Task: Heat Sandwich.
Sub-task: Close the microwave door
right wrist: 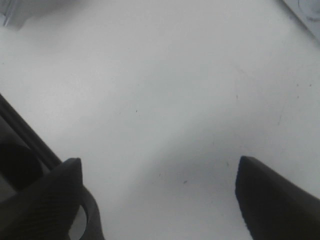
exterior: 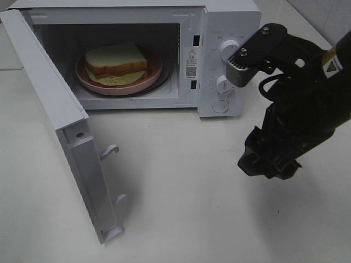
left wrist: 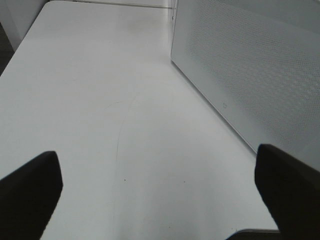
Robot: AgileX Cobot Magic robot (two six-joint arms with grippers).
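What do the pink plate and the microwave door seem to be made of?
Pink plate: likely glazed ceramic, perhaps glossy plastic; its rim shows soft highlights.
Microwave door: white matte casing, painted metal or plastic; its latch hooks look like moulded plastic.

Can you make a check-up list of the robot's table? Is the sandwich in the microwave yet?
Surface: white table, faint marks.
Job's things: sandwich on pink plate inside the microwave; door wide open.
Clutter: nothing seen.
Grippers: left gripper and right gripper, jaws open, both empty.
Cables: black cable on the right arm.
Surroundings: pale tiles behind.
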